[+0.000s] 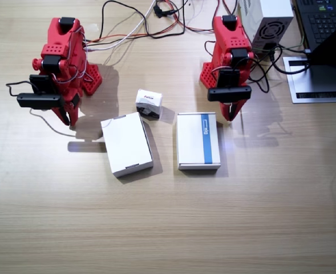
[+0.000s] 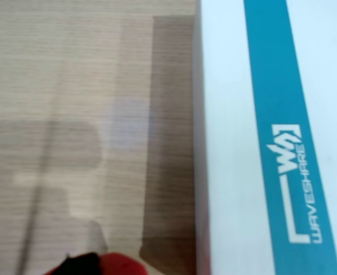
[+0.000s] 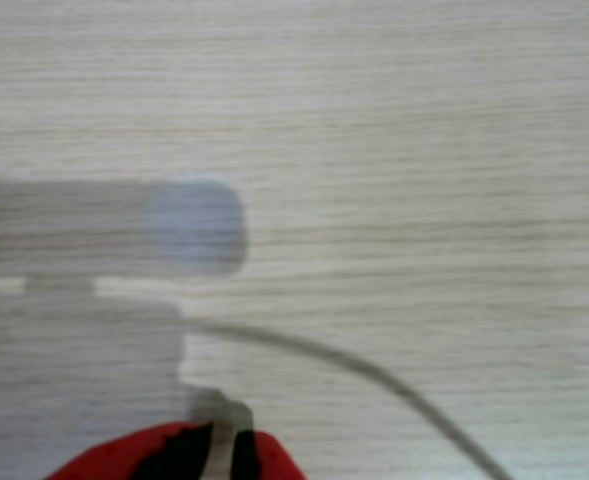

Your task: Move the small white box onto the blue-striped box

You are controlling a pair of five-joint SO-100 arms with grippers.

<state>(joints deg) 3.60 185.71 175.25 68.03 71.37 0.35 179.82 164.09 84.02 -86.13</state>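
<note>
We found the small white box (image 1: 149,102) resting on the tabletop (image 1: 168,222), untouched, at about 10 o'clock from the blue-striped box (image 1: 198,141) and just beyond the far corner of a plain white flat box (image 1: 126,143). The task had not begun.

Left hand (image 1: 232,112) hung tip-down just off the striped box's far right corner, at roughly 1 o'clock from it; in a wrist view that box's edge (image 2: 254,143) filled the right half. We could not tell whether its fingers were apart or together. Right hand (image 1: 69,117) hung at 9 o'clock from the small box, well apart from it; in a wrist view its red fingertips (image 3: 164,452) showed only a narrow slit between them, nothing held.

Risks, as we judged them:
- The small box sat close to the plain box's corner; a finger could catch that corner and shove both.
- The small carton looked light and could skid or tip under a one-sided touch.
- The left hand, so near the striped box, could nudge it on moving off.
- A loose cable (image 1: 36,117) lay by the right arm and could snag.
</note>
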